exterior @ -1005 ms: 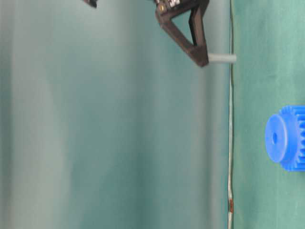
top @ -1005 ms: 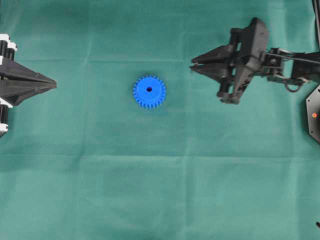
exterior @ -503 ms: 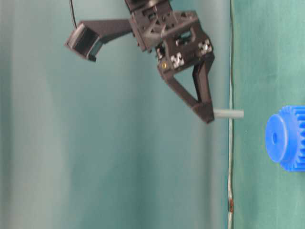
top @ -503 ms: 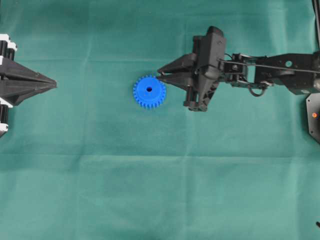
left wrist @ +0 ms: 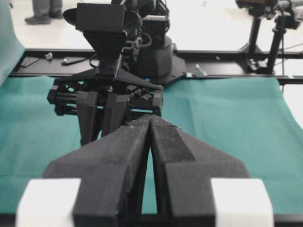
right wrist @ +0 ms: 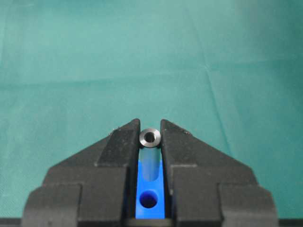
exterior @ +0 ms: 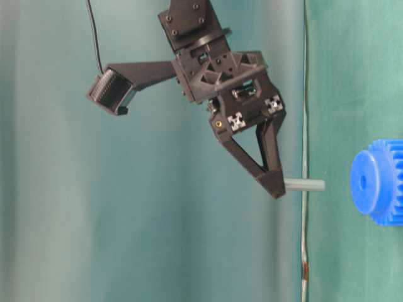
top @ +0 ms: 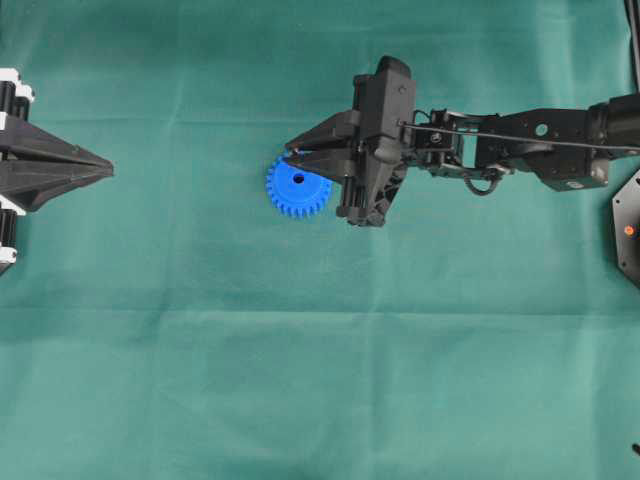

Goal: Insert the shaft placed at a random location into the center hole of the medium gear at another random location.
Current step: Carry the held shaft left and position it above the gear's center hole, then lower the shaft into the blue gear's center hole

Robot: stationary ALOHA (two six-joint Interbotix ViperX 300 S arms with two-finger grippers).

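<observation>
The blue medium gear [top: 298, 187] lies flat on the green cloth, its center hole [top: 298, 179] facing up. My right gripper [top: 290, 152] is shut on the grey shaft [exterior: 304, 185] and holds it above the gear's far edge. In the table-level view the shaft points at the gear [exterior: 378, 182], roughly level with the hole [exterior: 363, 181], with a gap between them. In the right wrist view the shaft [right wrist: 150, 137] sits between the fingertips, and the gear [right wrist: 142, 189] and its hole [right wrist: 149, 199] show below it. My left gripper [top: 108, 168] is shut and empty at the left edge.
Green cloth [top: 320, 380] covers the table. A black fixture [top: 628, 230] sits at the right edge. The left wrist view looks past the shut left gripper [left wrist: 150, 117] at the right arm [left wrist: 113, 94] across the table.
My right gripper has carried the shaft leftwards, from right of the gear to over it. The shaft now lines up close to the hole. The left arm has not moved.
</observation>
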